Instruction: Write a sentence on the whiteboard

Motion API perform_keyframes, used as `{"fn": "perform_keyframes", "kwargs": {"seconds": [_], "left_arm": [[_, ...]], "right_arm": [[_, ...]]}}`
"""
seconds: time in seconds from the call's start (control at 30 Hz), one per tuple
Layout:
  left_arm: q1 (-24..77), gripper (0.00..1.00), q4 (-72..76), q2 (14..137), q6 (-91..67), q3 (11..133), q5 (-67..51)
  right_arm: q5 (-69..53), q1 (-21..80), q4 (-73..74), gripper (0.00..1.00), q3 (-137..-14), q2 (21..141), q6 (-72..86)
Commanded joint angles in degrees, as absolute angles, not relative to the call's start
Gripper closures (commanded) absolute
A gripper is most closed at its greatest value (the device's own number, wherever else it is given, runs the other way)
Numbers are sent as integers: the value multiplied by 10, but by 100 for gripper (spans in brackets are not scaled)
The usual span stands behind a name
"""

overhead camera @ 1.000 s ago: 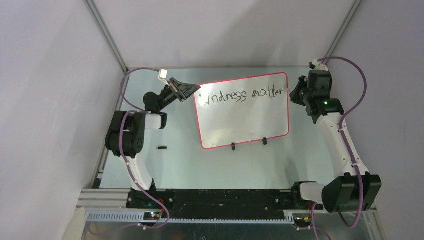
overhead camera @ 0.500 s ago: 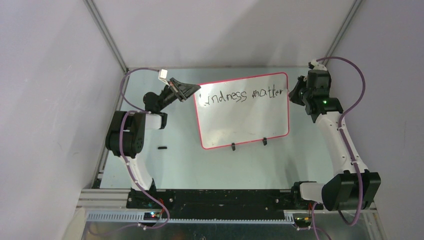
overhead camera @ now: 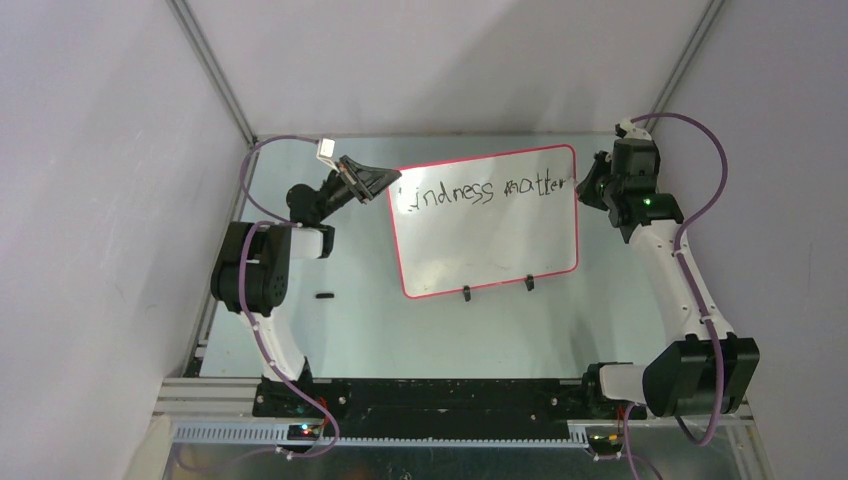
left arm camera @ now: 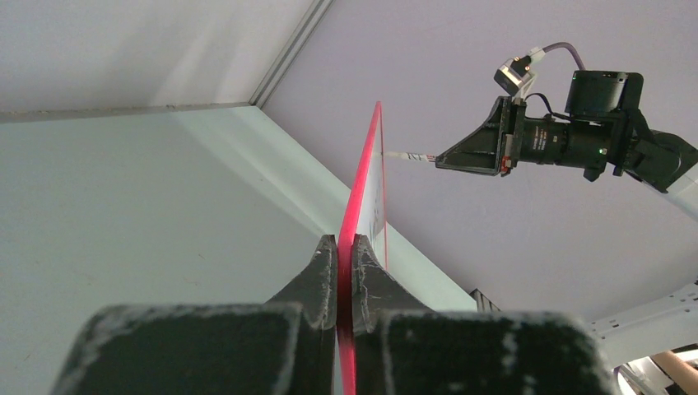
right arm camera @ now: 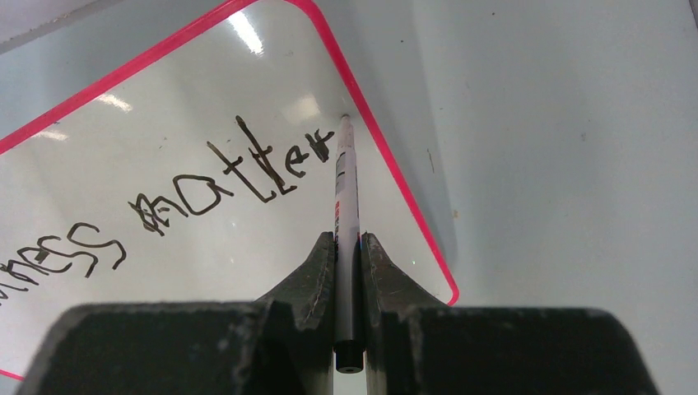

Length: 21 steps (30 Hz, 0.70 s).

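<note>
Showing the writing step at the end of the first line. The whiteboard (overhead camera: 490,250) appears to stand propped on its two black clip feet at mid-table, with its face turned toward the arm bases. The left gripper (left arm camera: 346,243) is clenched on the board's red-pink rim, at about 10 o'clock of the board in the top view. It is probably there to brace the panel against pen pressure. The right gripper (right arm camera: 347,240) is clamped around a marker (right arm camera: 346,185), which lies lengthwise between the jaws with its tip pointing ahead, so the wrist camera looks along the stroke. The tip sits at or just beside the rim at 2 o'clock of the board, directly after the last letter of the sentence (right arm camera: 222,185), legible as "ndness matter". By this judgement the line has almost no room left. A small black piece (overhead camera: 323,296), perhaps the cap, lies at 8 o'clock, well apart.
</note>
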State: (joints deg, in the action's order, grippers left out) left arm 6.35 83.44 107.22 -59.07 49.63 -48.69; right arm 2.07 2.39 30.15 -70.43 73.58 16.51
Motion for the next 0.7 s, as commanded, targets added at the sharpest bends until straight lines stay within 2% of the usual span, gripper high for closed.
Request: {"fn": "perform_keyframes", "kwargs": {"seconds": [0.0,0.67], "left_arm": [[52,99,863,1060,-566,502,-496],[52,100,863,1059,-566,502,-496]], "right_arm": [[11,22,278,100,-719,739,171],[7,29,313,100,-718,740,159]]}}
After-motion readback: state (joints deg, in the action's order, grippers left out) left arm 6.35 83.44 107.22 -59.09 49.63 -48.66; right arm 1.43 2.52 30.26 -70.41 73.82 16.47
